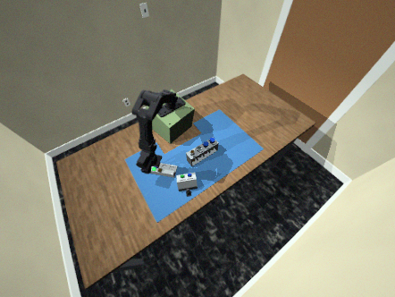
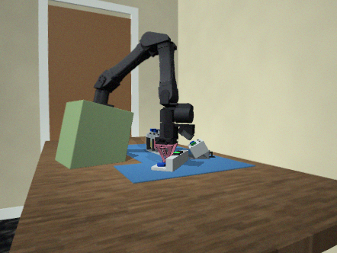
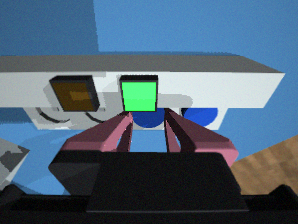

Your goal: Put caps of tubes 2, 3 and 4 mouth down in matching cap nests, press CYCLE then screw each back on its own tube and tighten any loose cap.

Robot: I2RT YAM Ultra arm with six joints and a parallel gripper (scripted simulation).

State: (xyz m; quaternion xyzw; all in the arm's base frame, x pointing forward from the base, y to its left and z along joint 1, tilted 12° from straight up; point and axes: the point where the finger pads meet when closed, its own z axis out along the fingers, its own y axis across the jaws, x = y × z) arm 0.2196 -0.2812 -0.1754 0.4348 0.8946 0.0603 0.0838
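The gripper is clamped on a blue cap in the cap tray, in what seems the third nest from the left, just below the lit green lamp. Lift straight up, keeping it level, before carrying it to its own tube. The cap looks round, blue and half hidden by the pink fingers.
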